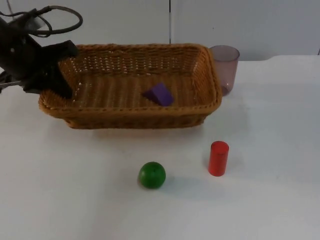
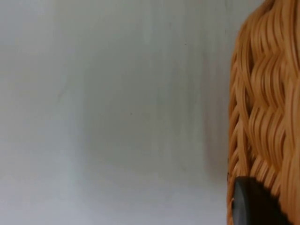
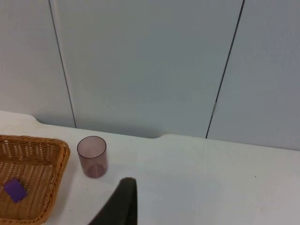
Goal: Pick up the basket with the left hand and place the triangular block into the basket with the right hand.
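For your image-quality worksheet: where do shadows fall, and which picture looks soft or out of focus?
Top view: soft shadows lie on the table under the basket, green ball and red cylinder; no hard glare. Left wrist view: the basket weave beside the left pincer looks soft, against a blank grey surface. Right wrist view: even light, the tinted cup reasonably crisp.

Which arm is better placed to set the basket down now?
Left. The left tool is at the basket rim's left end, with the purple triangular block already inside; the right tool is away, beyond the cup.
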Available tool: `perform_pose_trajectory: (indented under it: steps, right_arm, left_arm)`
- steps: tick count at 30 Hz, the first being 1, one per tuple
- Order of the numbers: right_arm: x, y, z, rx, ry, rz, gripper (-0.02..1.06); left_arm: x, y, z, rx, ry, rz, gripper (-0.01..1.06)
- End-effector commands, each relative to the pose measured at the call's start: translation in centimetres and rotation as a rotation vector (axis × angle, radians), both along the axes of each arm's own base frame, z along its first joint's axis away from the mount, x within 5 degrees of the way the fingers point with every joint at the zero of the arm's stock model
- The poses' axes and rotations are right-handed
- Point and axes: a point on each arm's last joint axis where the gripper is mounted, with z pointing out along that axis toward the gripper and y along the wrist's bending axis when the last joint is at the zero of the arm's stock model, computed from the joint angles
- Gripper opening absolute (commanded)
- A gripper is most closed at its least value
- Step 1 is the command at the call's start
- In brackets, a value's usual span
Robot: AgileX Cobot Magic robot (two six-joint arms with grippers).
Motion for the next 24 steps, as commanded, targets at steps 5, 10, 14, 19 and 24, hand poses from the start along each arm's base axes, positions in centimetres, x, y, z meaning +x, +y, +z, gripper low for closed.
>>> perform_pose_trajectory:
  steps: [5, 10, 14, 19, 24]
  right_arm:
    - [0.6, 0.2, -0.2, -0.005, 0.016, -0.009, 1.05]
    - [0.6, 0.3, -0.2, -0.003, 0.016, -0.01, 1.05]
    - [0.6, 0.3, -0.2, -0.001, 0.016, -0.011, 1.05]
    - [0.6, 0.3, -0.2, 0.0, 0.014, -0.01, 1.05]
    - [0.6, 0.3, -0.2, 0.008, 0.015, -0.012, 1.05]
  left_arm:
    - [0.3, -0.3, -1.9, -0.057, 0.041, 0.021, 0.0]
    - [0.4, -0.3, -2.2, -0.044, 0.033, 0.016, 0.0]
    - [0.6, -0.2, -2.3, -0.036, 0.015, 0.034, 0.0]
    - [0.6, -0.2, -2.6, -0.045, 0.023, 0.042, 0.0]
    - [0.6, -0.4, -3.8, -0.076, 0.063, 0.055, 0.0]
